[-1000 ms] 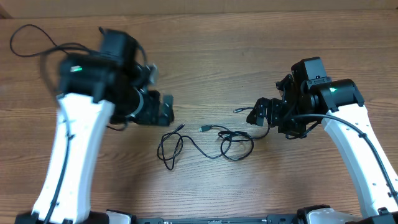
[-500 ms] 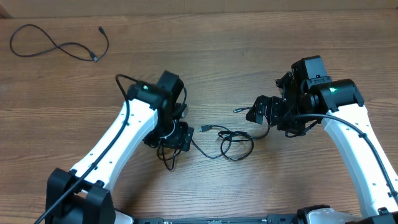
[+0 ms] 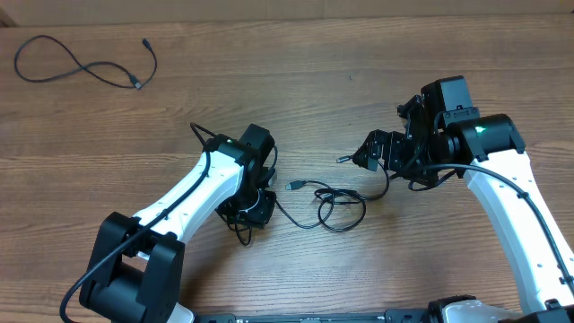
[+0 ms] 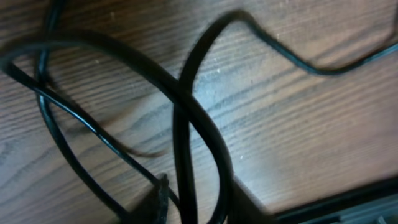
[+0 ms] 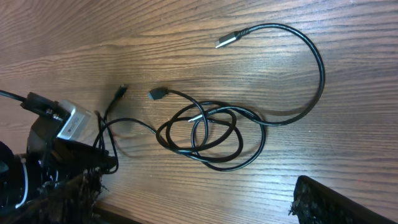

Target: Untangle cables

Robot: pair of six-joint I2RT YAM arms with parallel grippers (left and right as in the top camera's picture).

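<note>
Thin black tangled cables [image 3: 336, 205] lie at the table's middle, with a plug end [image 3: 294, 186] pointing left and a left loop [image 3: 242, 231]. My left gripper [image 3: 252, 207] is pressed down on that left loop. In the left wrist view two cable strands [image 4: 186, 143] run between its narrowly spaced fingers, so it is shut on them. My right gripper [image 3: 370, 151] hovers open just right of the tangle, holding nothing. The right wrist view shows the coiled loops [image 5: 211, 134], a silver plug [image 5: 226, 40], and wide-apart fingertips [image 5: 336, 202].
A separate black cable [image 3: 85, 65] lies loose in the far left corner of the wooden table [image 3: 296, 90]. The left arm's white link [image 3: 179, 202] stretches across the front left. The left gripper's body [image 5: 59, 127] shows in the right wrist view.
The left arm swung from the back left down onto the tangle's left loop and its jaws closed. The right gripper shifted slightly back and stayed open.
</note>
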